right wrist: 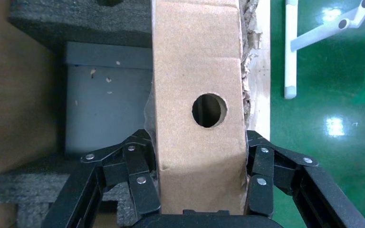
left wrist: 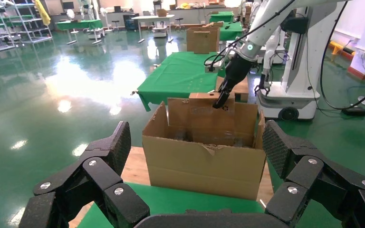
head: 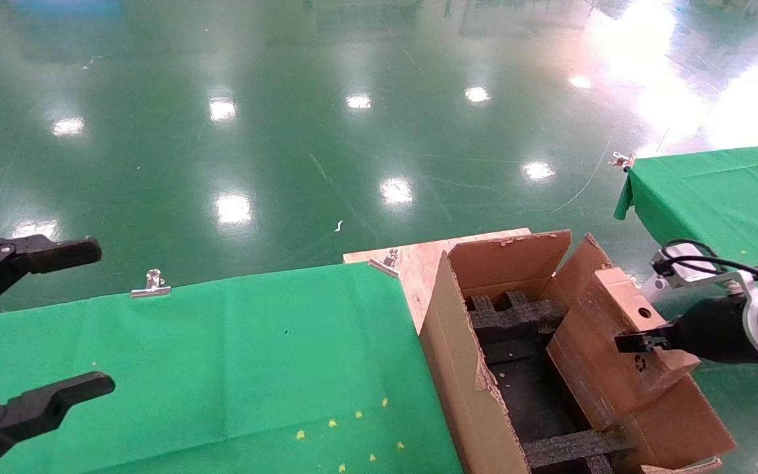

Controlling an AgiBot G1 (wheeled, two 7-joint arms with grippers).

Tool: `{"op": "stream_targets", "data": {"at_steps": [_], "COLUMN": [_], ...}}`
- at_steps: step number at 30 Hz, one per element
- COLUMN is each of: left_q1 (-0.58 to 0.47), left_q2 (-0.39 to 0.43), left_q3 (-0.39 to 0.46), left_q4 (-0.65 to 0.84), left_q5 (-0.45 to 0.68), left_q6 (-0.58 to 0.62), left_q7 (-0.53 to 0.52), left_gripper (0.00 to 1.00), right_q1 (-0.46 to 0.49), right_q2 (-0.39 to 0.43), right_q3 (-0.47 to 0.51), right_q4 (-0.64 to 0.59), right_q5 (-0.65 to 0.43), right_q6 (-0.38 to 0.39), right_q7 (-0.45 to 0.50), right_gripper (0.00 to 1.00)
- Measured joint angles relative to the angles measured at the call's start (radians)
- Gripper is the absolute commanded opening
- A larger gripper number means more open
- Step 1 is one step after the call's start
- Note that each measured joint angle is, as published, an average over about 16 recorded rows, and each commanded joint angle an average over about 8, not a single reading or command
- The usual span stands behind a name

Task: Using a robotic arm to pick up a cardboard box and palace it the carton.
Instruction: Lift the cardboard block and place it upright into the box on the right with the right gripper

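Note:
The small brown cardboard box (head: 599, 359), with a round hole and a black recycling mark, stands tilted at the right side of the carton's opening. My right gripper (head: 642, 342) is shut on its upper end. In the right wrist view the fingers (right wrist: 145, 190) press both sides of the box (right wrist: 197, 142) below the hole (right wrist: 209, 110). The big torn-flapped carton (head: 464, 368) holds black foam inserts (head: 517, 316). The left wrist view shows the carton (left wrist: 204, 166), the box (left wrist: 199, 111) and the right gripper (left wrist: 221, 99) from the side. My left gripper (head: 104, 317) hangs open over the far left, holding nothing.
A green-clothed table (head: 221, 368) with metal clips (head: 151, 284) lies left of the carton. A wooden board (head: 418, 263) sits under the carton. A second green table (head: 714, 197) stands at the right, and glossy green floor lies beyond.

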Motion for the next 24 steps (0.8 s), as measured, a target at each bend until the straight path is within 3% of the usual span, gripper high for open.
{"op": "stream_targets", "data": {"at_steps": [24], "left_q1": [0.0], "left_q2": [0.0], "left_q3": [0.0], "left_q4": [0.0], "left_q5": [0.0], "left_q6": [0.0], "left_q7": [0.0], "left_gripper": [1.0], "right_q1": [-0.065], "right_q2": [-0.074], "right_q3": [-0.041], "right_q4": [0.0], "right_q5": [-0.174], "right_q6": [0.062], "right_q7": [0.182], "right_gripper": [0.0]}}
